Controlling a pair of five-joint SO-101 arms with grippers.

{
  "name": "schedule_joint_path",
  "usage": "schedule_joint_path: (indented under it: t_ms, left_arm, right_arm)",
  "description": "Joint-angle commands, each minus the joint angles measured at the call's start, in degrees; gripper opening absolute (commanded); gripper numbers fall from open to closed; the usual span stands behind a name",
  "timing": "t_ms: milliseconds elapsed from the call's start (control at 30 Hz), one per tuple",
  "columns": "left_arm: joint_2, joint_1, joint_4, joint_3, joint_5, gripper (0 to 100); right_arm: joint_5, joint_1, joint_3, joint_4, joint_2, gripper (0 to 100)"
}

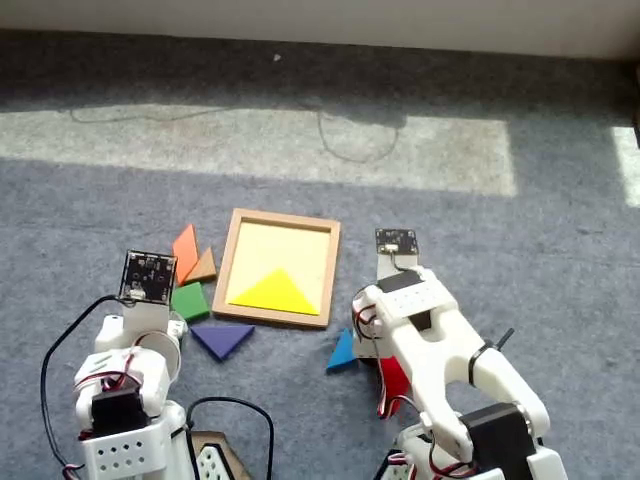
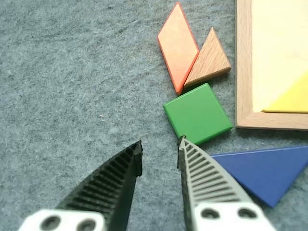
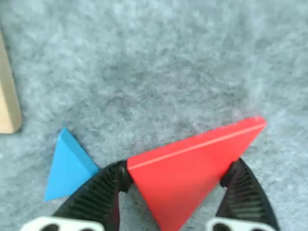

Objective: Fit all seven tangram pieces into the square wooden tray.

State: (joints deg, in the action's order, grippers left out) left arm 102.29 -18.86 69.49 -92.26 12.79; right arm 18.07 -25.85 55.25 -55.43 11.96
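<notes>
A grey carpet (image 1: pixel 500 260) crossed by a band of sunlight (image 1: pixel 250 145) carries the square wooden tray (image 1: pixel 285 216), with a yellow triangle (image 1: pixel 273 293) lying inside it. The left gripper (image 2: pixel 160 142) hangs over the carpet with its jaws parted and empty, one tip just beside the green square (image 2: pixel 197 114). The right gripper (image 3: pixel 179 167) is closing around the red triangle (image 3: pixel 192 154), still resting on the carpet, near the light blue triangle (image 3: pixel 67 166).

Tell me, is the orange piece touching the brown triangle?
Touching. The left wrist view shows the orange piece lying edge to edge against the brown triangle, with no gap between them.
</notes>
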Motion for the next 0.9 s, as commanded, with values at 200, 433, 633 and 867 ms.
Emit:
schedule_joint_path:
  t_ms: [200, 433, 633, 867]
  left_arm:
    - [1.8, -0.7, -0.1, 0.3, 0.7, 15]
    - [1.8, -0.7, -0.1, 0.3, 0.7, 15]
    - [1.8, -0.6, -0.1, 0.3, 0.7, 15]
    - [1.8, -0.6, -0.1, 0.3, 0.7, 15]
  right_arm:
    - [-5.6, -1.0, -7.7, 7.3, -0.7, 12.2]
    - [-5.6, -1.0, -13.0, -0.7, -0.6, 12.1]
    - [-6.9, -1.0, -21.8, -11.1, -0.6, 12.1]
    - [-9.6, -1.3, -25.4, -12.1, -0.7, 12.0]
